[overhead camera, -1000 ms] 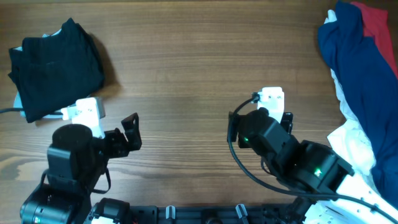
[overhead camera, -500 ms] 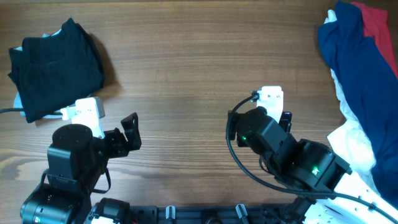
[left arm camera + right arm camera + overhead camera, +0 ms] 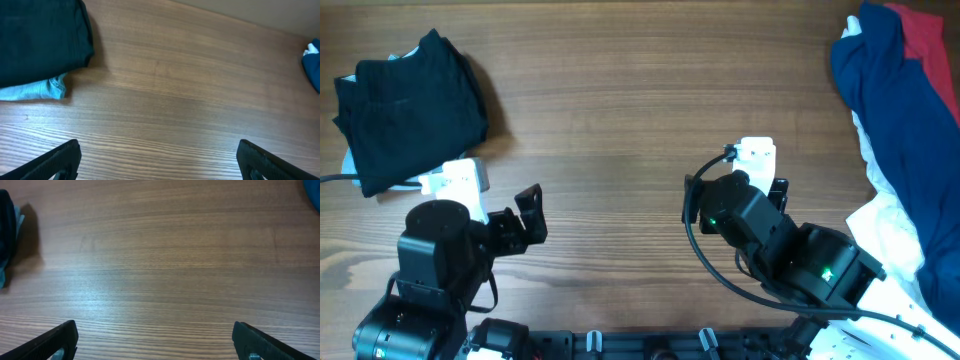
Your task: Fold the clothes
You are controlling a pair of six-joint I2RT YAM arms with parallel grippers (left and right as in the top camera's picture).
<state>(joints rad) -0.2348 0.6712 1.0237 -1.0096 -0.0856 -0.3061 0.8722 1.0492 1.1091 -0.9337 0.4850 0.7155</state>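
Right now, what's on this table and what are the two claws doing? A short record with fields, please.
Surface: wooden table
Left side: folded black garment lying on light-blue denim
Right side: loose heap of navy blue garment, red garment, white garment
Left gripper: open, empty, over bare wood
Right gripper: open, empty, over bare wood

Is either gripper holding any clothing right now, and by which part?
Nothing is held. The left gripper and right gripper both have open jaws over the brown wooden table, with no fabric between them.
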